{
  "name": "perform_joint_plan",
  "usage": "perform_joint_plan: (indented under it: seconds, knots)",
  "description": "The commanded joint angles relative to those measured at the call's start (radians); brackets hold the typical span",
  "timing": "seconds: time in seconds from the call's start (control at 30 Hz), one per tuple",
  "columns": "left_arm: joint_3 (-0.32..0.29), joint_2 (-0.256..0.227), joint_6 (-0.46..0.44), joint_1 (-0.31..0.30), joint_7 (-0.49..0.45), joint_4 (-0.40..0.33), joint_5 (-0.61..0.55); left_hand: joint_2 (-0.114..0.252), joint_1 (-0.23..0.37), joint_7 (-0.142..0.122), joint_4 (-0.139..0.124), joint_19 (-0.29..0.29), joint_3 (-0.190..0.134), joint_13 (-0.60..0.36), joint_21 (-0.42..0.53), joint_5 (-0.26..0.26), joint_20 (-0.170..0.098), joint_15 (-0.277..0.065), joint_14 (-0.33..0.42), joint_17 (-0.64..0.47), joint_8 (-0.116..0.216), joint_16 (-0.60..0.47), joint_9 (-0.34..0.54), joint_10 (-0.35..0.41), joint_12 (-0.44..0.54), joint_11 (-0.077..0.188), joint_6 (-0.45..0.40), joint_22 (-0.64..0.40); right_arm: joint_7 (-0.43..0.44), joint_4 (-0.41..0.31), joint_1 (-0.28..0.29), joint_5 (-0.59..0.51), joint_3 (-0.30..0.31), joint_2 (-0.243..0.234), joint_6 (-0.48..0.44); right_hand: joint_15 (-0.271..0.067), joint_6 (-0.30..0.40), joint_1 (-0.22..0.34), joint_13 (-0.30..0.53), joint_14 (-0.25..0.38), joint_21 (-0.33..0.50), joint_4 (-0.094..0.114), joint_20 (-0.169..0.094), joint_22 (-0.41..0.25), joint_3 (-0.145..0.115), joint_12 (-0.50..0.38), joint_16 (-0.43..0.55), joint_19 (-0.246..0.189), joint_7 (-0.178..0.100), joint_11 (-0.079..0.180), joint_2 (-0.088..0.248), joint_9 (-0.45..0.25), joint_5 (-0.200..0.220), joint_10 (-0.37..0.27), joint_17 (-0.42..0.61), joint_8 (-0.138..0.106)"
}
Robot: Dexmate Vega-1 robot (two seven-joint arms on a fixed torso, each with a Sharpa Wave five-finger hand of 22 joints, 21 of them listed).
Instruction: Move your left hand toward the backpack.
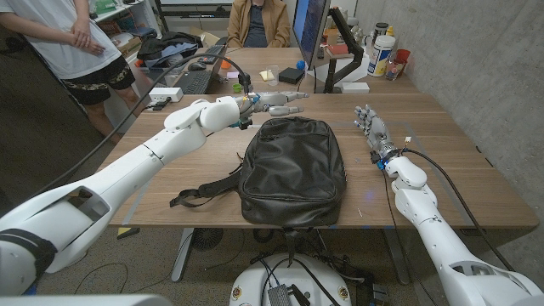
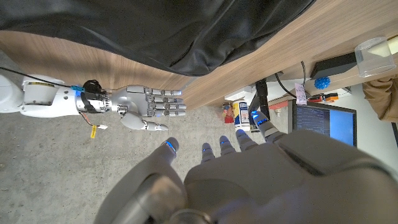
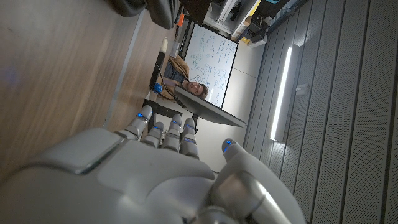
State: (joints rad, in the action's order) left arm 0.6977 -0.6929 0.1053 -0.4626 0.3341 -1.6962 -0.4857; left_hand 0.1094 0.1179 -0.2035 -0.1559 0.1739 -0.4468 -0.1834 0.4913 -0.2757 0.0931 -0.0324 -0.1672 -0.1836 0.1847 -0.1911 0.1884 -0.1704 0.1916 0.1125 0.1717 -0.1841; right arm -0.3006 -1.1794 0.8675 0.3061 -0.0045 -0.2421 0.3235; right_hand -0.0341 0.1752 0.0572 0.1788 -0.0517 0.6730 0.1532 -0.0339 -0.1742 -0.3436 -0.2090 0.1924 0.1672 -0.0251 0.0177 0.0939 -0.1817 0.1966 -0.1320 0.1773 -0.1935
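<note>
A black backpack point(image 1: 293, 170) lies flat in the middle of the bench point(image 1: 459, 183), its lower end near the near edge and its straps point(image 1: 200, 194) trailing off toward the bench's left side. The left hand point(image 1: 274, 100) hangs just beyond the backpack's far end, reaching in from the left, fingers point(image 1: 293, 97) stretched out straight and held slightly apart, holding nothing. In the left wrist view the same hand point(image 2: 249, 180) shows from behind, its fingers point(image 2: 224, 143) spread, with the backpack point(image 2: 161, 31) and bench edge point(image 2: 249, 68) ahead.

The right hand point(image 1: 372, 129) stands near the bench's right edge, well apart from the backpack, fingers point(image 1: 365, 115) straight, lying side by side and empty; it also shows in the left wrist view point(image 2: 146, 111). In the right wrist view that hand point(image 3: 155, 174) has its fingers point(image 3: 165, 130) extended close together along the bench point(image 3: 56, 68).

Toward the far edge stand a monitor point(image 1: 310, 30), a keyboard point(image 1: 194, 82) and bottles point(image 1: 382, 53). One person point(image 1: 81, 47) stands beyond the far left corner; another point(image 1: 257, 21) sits behind the far edge.
</note>
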Motion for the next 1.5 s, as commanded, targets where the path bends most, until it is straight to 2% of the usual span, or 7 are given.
perform_joint_plan:
  seconds: [0.03, 0.73, 1.5]
  knots:
    - [0.005, -0.003, -0.011, -0.001, 0.017, -0.005, -0.004, 0.014, 0.002, -0.009, -0.005, 0.049, 0.001, -0.005, -0.005, -0.003, 0.005, -0.009, -0.052, -0.005, 0.002, 0.001, 0.003, -0.037, 0.007, -0.005, 0.041, -0.001, 0.002, -0.006, 0.005, 0.001, -0.002, -0.001, -0.001, -0.025, 0.005, -0.006, 0.005, 0.002, -0.005, 0.0, -0.104, -0.005, 0.001, -0.001, -0.003, 0.022, -0.001, 0.003, 0.068, -0.003, 0.008, -0.009, 0.0, 0.004]
    - [0.02, -0.009, -0.03, 0.004, 0.053, -0.012, -0.022, 0.014, 0.002, -0.011, -0.005, 0.054, 0.003, -0.006, -0.013, -0.003, 0.007, -0.008, -0.058, -0.005, 0.004, 0.002, 0.004, -0.044, 0.007, -0.003, 0.046, -0.002, 0.006, -0.009, 0.008, 0.0, -0.004, -0.001, 0.001, -0.025, 0.005, -0.005, 0.005, 0.002, -0.011, -0.001, -0.101, -0.005, 0.001, 0.0, -0.003, 0.02, -0.001, 0.003, 0.068, -0.003, 0.008, -0.009, -0.001, 0.004]
    - [0.037, -0.003, -0.018, 0.026, 0.075, 0.031, -0.021, 0.017, 0.002, -0.017, -0.006, 0.056, 0.004, -0.007, -0.02, -0.004, 0.011, -0.007, -0.049, -0.007, 0.003, -0.003, 0.004, -0.049, 0.008, -0.005, 0.057, -0.003, 0.012, 0.014, -0.009, -0.009, -0.013, 0.006, 0.005, -0.026, 0.004, -0.006, 0.005, 0.002, -0.018, 0.0, -0.103, -0.006, 0.002, 0.0, -0.004, 0.017, -0.003, 0.004, 0.067, -0.003, 0.008, -0.009, -0.001, 0.004]
